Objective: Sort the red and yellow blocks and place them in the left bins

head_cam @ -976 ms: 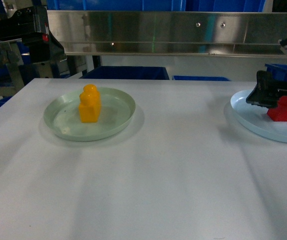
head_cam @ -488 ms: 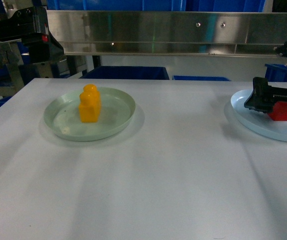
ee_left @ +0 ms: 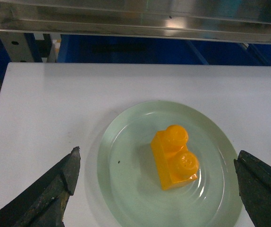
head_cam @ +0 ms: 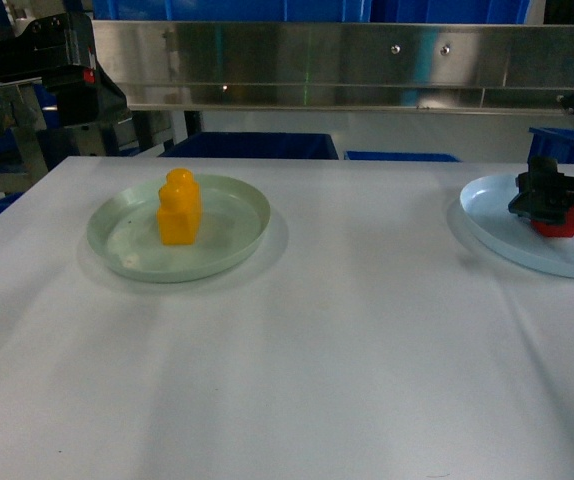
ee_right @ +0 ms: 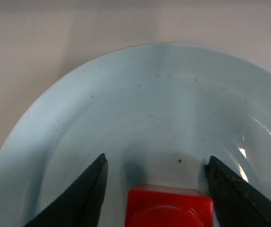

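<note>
The orange-yellow block [head_cam: 179,208] stands upright in the pale green plate [head_cam: 127,250] at the left. From above, my left gripper [ee_left: 157,152] hangs open, its fingers [ee_left: 55,189] spread less wide than the green plate [ee_left: 126,189] around the yellow block [ee_left: 174,158]. The red block [head_cam: 559,222] sits low in the light blue plate [head_cam: 497,225] at the right edge, under my right gripper [head_cam: 555,208]. Close up, the right gripper [ee_right: 156,163] is open. The red block [ee_right: 169,208] lies between its fingers, with a gap on the left side, on the blue plate [ee_right: 126,94].
A white table [head_cam: 317,350] carries both plates. A steel rail [head_cam: 347,65] runs across the back, with blue bins [head_cam: 252,146] behind the table's far edge. My left arm's dark body [head_cam: 52,60] sits raised at the upper left.
My right gripper moved down and to the right over the red block, which stayed in the blue plate. The yellow block and left arm stayed put.
</note>
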Controlling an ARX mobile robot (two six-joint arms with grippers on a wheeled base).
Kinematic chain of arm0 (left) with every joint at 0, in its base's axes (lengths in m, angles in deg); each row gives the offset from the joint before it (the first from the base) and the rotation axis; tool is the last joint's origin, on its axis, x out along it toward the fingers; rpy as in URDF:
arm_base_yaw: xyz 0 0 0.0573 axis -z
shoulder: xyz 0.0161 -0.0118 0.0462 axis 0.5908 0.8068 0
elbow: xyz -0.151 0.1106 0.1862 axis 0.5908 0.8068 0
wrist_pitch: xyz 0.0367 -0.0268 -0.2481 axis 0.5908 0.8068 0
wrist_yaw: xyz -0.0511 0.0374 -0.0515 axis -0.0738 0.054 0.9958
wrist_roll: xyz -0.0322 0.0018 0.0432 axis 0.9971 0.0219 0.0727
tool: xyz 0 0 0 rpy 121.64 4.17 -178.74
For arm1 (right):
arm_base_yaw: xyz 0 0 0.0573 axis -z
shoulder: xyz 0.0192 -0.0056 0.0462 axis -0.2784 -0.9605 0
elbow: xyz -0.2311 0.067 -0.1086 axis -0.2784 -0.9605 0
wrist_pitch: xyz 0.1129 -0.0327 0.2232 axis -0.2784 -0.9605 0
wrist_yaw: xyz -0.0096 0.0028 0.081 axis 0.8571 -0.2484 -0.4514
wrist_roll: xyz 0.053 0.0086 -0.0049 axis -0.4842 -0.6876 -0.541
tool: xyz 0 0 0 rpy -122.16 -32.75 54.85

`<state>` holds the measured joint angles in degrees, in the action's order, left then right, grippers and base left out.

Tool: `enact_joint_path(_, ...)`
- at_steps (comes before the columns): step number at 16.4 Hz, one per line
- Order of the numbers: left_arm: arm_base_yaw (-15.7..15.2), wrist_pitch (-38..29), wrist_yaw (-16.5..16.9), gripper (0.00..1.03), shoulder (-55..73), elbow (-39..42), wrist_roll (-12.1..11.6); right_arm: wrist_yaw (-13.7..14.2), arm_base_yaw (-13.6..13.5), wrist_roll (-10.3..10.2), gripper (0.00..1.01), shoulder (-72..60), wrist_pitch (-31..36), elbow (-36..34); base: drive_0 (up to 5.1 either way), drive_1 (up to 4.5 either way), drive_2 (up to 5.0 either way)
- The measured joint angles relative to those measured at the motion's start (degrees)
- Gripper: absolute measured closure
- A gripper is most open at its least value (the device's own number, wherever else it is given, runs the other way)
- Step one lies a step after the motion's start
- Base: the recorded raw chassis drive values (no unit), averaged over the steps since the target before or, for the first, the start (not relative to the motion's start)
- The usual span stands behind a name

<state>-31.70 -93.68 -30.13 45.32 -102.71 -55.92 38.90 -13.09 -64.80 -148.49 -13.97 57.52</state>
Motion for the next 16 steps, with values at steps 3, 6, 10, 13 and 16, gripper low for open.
enact_joint_path(3, 0.0, 0.0, 0.0, 0.05, 0.0, 0.0, 0.0, 0.1, 0.3, 0.1, 0.71, -0.1, 0.5, -0.3, 0.0, 0.00, 0.0)
enact_joint_path(6, 0.0, 0.0, 0.0, 0.05, 0.0, 0.0, 0.0, -0.4, -0.4, 1.1, 0.72, 7.0, 2.6, -7.1, 0.0, 0.00, 0.0)
enact_joint_path(10, 0.0, 0.0, 0.0, 0.05, 0.0, 0.0, 0.0, -1.1, -0.4, -0.8, 0.72, 27.5, 6.0, -13.4, 0.0, 0.00, 0.0)
enact_joint_path(13, 0.0, 0.0, 0.0, 0.05, 0.0, 0.0, 0.0, -0.8, -0.4, -4.5, 0.72, 42.9, 5.2, -19.9, 0.0, 0.00, 0.0)
enact_joint_path(16, 0.0, 0.0, 0.0, 0.05, 0.0, 0.0, 0.0, 0.9, -0.4, -8.0, 0.72, 52.1, 1.0, -25.2, 0.0, 0.00, 0.0)
